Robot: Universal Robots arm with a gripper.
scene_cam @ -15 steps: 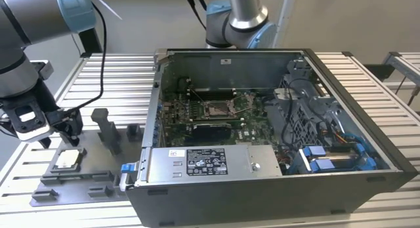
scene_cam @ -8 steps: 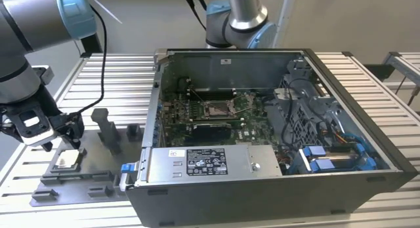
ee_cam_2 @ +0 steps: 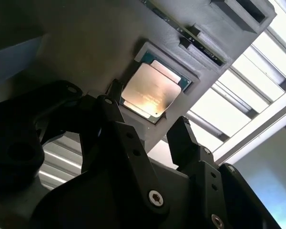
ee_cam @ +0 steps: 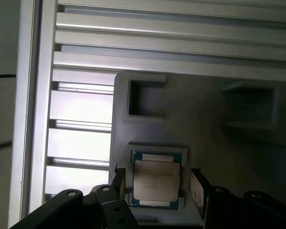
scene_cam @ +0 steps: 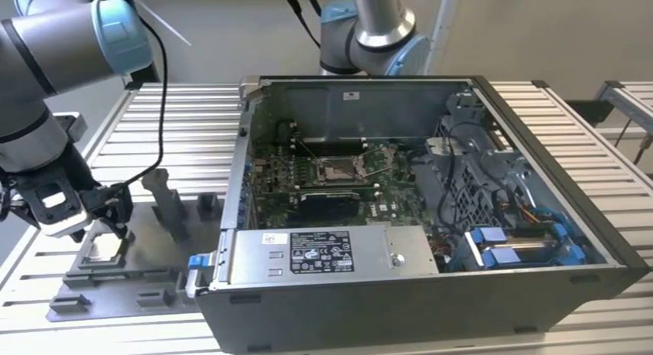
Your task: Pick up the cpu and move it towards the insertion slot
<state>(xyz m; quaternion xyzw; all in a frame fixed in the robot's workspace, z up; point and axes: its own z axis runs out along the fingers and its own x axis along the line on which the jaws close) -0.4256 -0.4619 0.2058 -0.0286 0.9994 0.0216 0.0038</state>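
The cpu [ee_cam: 156, 181] is a flat square chip with a silvery face. It lies in a square recess of the grey fixture plate [ee_cam: 200, 129] at the exterior view's left. My gripper [ee_cam: 157, 185] stands open just above it, one black finger [ee_cam: 118, 180] on each side, apart from the chip's edges. Both wrist views show the cpu [ee_cam_2: 150, 93] between the fingertips of the gripper [ee_cam_2: 148, 119]. In the exterior view the gripper [scene_cam: 100, 234] hangs low over the cpu [scene_cam: 102, 252]. The insertion slot [scene_cam: 342, 167] sits on the green board inside the open computer case, near the exterior view's middle.
The open computer case [scene_cam: 571, 217] has tall metal walls, with a power supply [scene_cam: 326, 252] at its near edge and blue-clipped cables [scene_cam: 521, 244]. Upright grey posts [scene_cam: 168, 202] rise from the fixture beside my gripper. A second arm [scene_cam: 372, 30] stands behind the case. A slatted aluminium table [scene_cam: 173, 118] lies underneath.
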